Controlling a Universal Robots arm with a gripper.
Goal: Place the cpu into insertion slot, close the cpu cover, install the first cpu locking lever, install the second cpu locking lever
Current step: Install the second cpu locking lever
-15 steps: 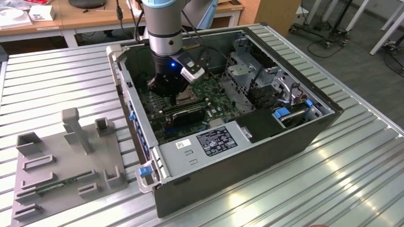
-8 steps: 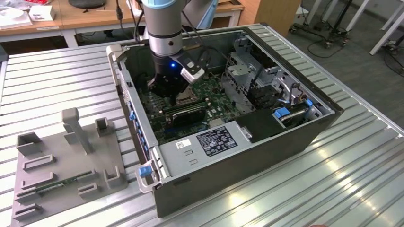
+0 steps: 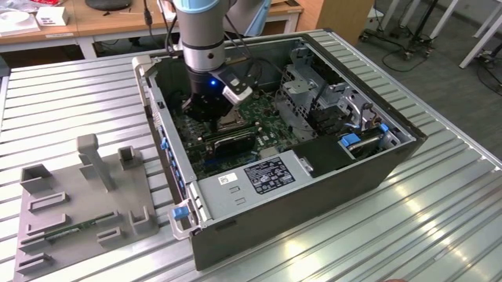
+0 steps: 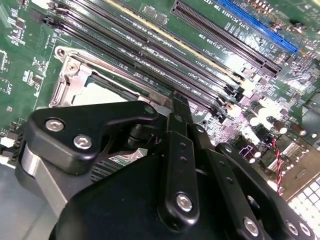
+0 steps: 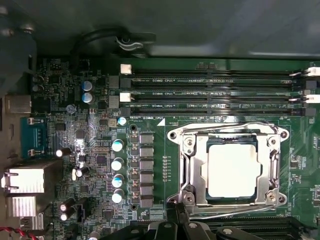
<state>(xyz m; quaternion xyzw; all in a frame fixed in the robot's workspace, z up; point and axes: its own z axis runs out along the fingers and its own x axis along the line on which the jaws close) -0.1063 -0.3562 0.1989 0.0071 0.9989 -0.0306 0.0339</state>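
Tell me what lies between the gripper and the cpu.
In the first wrist view, the cpu cover's silvery frame edge and a thin lever wire lie between the gripper and the cpu.

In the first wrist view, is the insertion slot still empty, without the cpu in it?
No. In the first wrist view the pale square cpu sits inside the insertion slot, with the cpu cover framing it.

A ribbed metal table [image 3: 70, 106] stands before wooden desks [image 3: 102, 20] on grey floor [image 3: 424, 53].
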